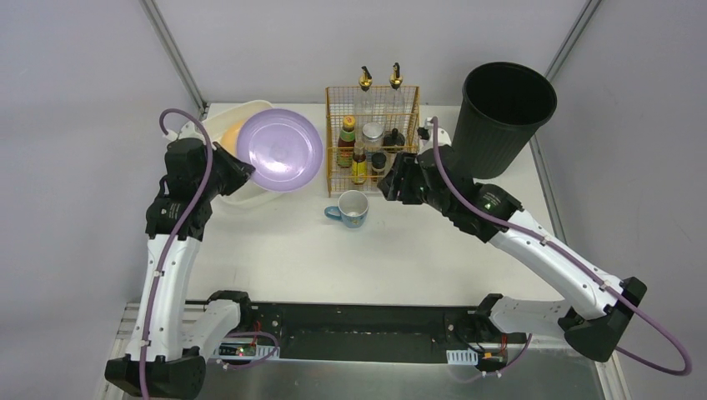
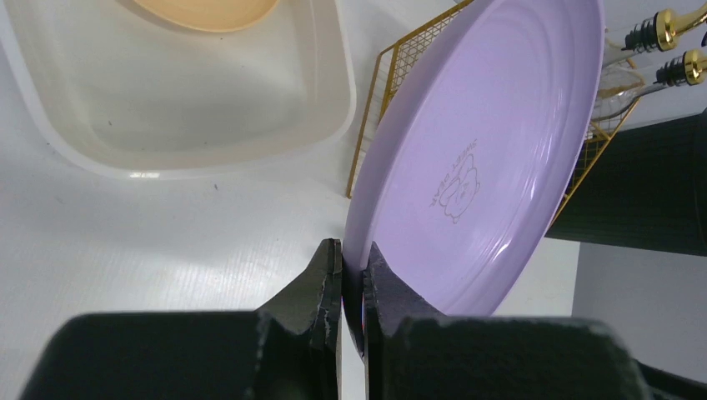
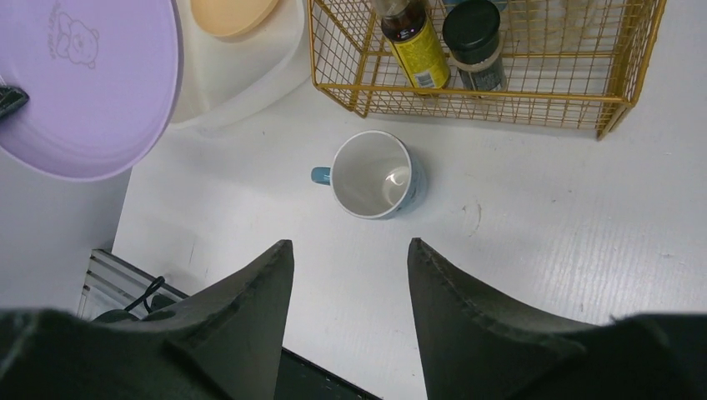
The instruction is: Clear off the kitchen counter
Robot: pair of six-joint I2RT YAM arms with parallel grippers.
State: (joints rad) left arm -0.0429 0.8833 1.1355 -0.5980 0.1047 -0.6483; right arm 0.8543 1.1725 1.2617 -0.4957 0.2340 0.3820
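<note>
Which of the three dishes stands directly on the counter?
The blue mug, upright in front of the gold wire rack. The purple plate is clamped in the left gripper, and the orange dish lies in the white basin.

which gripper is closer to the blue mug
Right. The right gripper hovers open just beside the mug; the left gripper is farther off to its left, shut on the purple plate.

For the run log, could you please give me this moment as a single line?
left gripper: shut on purple plate, tilted, beside white basin | right gripper: open, mug ahead | kitchen counter: mug not yet cleared
</note>
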